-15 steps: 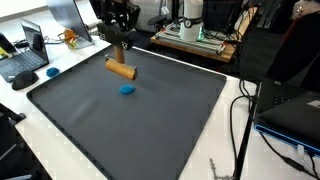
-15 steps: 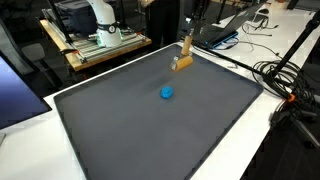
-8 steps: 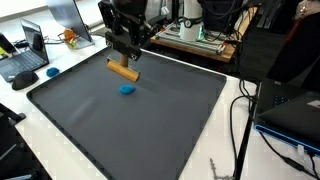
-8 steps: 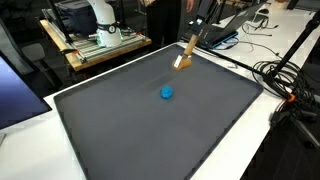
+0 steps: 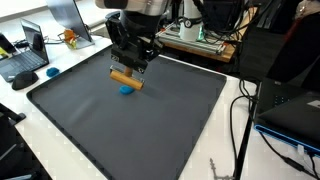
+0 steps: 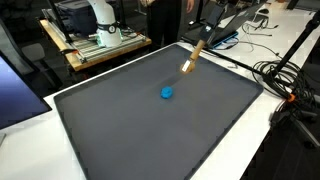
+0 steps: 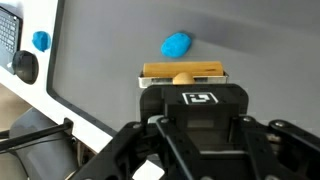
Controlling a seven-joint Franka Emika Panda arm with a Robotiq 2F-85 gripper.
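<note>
My gripper [image 5: 129, 68] is shut on a tan wooden roller [image 5: 126, 80], which hangs a little above the dark grey mat [image 5: 150, 135]. In an exterior view the roller [image 6: 191, 63] tilts below the gripper [image 6: 200, 48], off the mat [image 6: 150, 130]. A small blue lump [image 5: 126, 89] lies on the mat just under and in front of the roller; it also shows as the blue lump [image 6: 167, 93]. In the wrist view the roller [image 7: 183, 72] sits crosswise at my gripper [image 7: 184, 84], with the blue lump [image 7: 177, 45] just beyond it. The fingertips are hidden by the gripper body.
The mat covers most of a white table [image 5: 215, 165]. A laptop [image 5: 25, 62] and a black mouse [image 5: 53, 72] lie beyond one mat edge. Cables [image 5: 240, 115] run along another side. A cart with equipment [image 6: 95, 42] stands behind the table.
The gripper has carried the wooden roller down and across toward the blue lump; the roller now hangs tilted above it. The blue lump has not moved.
</note>
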